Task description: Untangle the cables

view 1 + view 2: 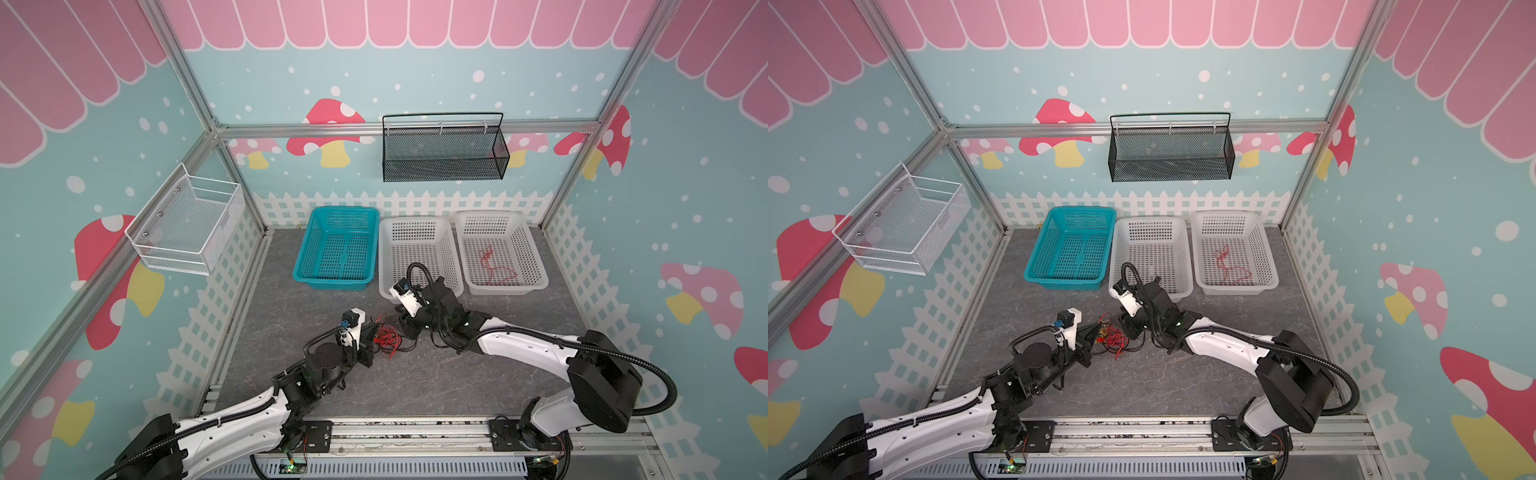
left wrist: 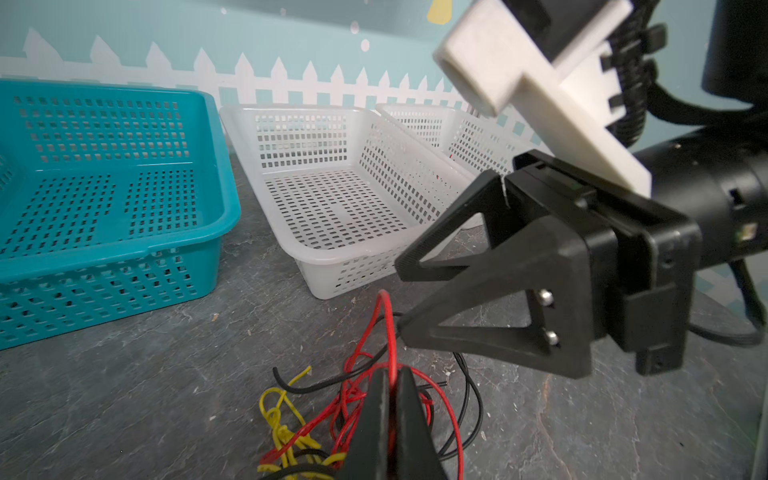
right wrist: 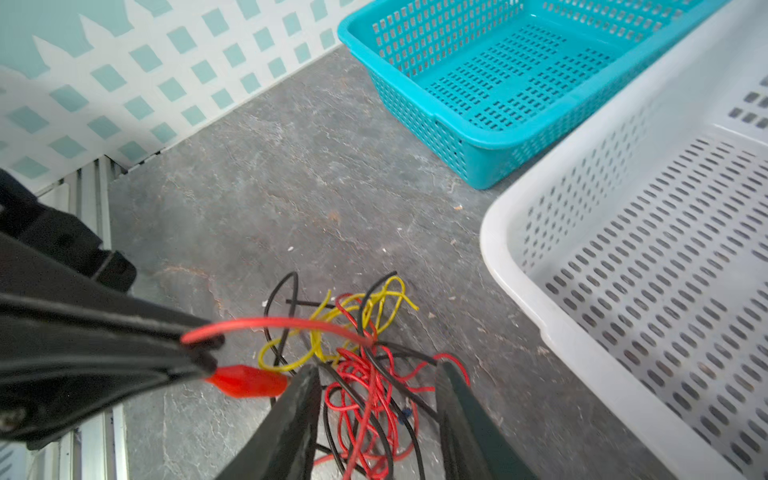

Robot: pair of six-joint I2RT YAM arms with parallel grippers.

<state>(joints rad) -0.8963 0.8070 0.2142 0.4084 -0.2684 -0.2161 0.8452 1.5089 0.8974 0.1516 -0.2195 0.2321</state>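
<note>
On the left, the left pincer [image 3: 203,349] is clamped tight on one red strand [image 3: 270,321] (a red crocodile clip [image 3: 245,380] sits just beside its tips). We judge that it serves as an anchor: with that strand pinned, the other arm can draw loops away from it.

Just to its right, the cables [image 1: 386,337] lie as a small heap of red, yellow and black wire on the grey tabletop [image 1: 415,386], between the two arms and in front of the baskets.

The right pincer [image 3: 376,374] comes down over the heap with its jaws partly apart, and red and black strands run through the gap. We see nothing gripped, though one fingertip [image 2: 415,328] touches a red loop in the left wrist view.

Further back, the teal basket [image 1: 330,282] and the middle white basket [image 1: 415,219] look empty. The right-hand white basket [image 1: 505,289] holds one red cable [image 1: 494,266] lying alone, so we take it as the place for each strand pulled free.
</note>
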